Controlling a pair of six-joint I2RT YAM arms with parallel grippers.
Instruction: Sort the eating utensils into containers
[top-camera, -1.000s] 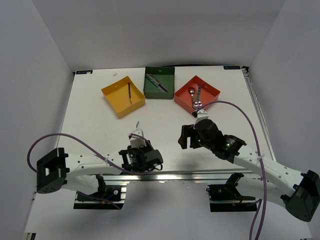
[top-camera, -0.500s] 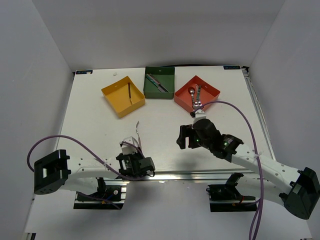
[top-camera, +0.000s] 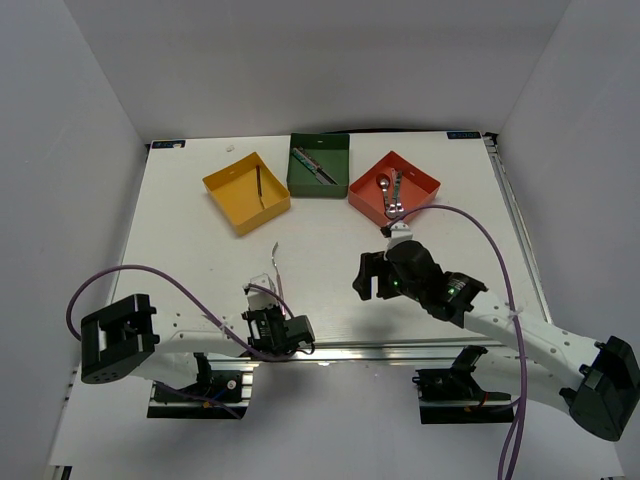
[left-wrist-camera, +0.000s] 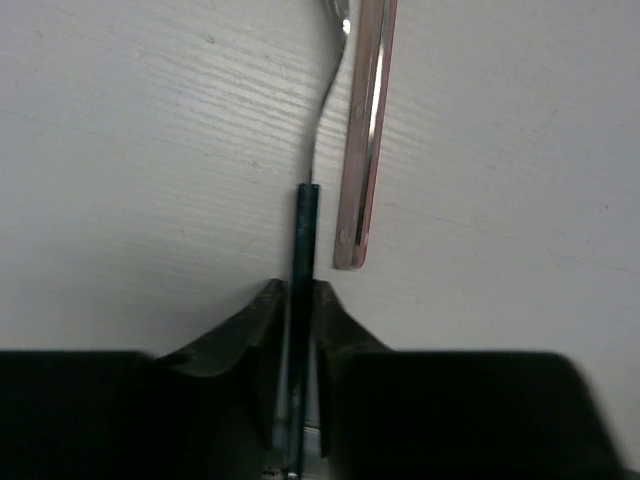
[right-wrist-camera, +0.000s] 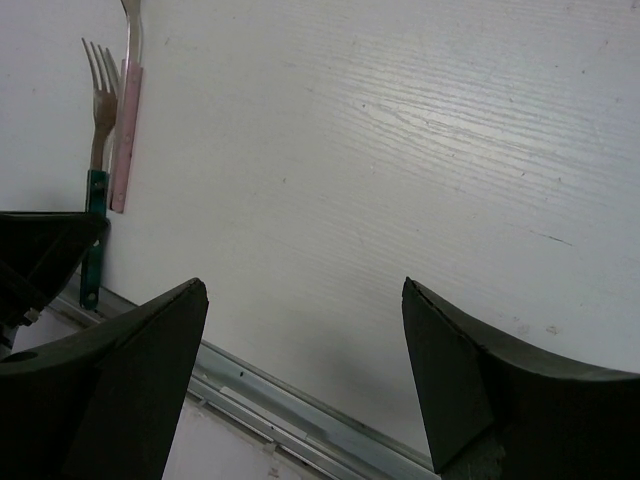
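Observation:
Two utensils lie side by side near the table's front edge: a fork with a teal handle (left-wrist-camera: 305, 225) and a pink-handled one (left-wrist-camera: 360, 150). The right wrist view shows both, the teal-handled fork (right-wrist-camera: 97, 185) and the pink one (right-wrist-camera: 125, 140). My left gripper (left-wrist-camera: 297, 305) is shut around the middle of the teal handle, low over the table (top-camera: 268, 298). My right gripper (right-wrist-camera: 305, 300) stands open and empty over bare table, to the right of the utensils (top-camera: 368, 278). At the back sit the yellow tray (top-camera: 225, 190), the green tray (top-camera: 300, 182) and the red tray (top-camera: 425, 182).
The yellow tray holds one slim utensil (top-camera: 259, 185), the green tray holds utensils (top-camera: 318, 165), and spoons (top-camera: 390, 195) lie in the red tray. A metal rail (right-wrist-camera: 300, 410) runs along the table's near edge. Purple cables loop beside both arms.
My left gripper has drawn back toward the near edge and its jaws have closed on the teal handle. The right arm has barely shifted.

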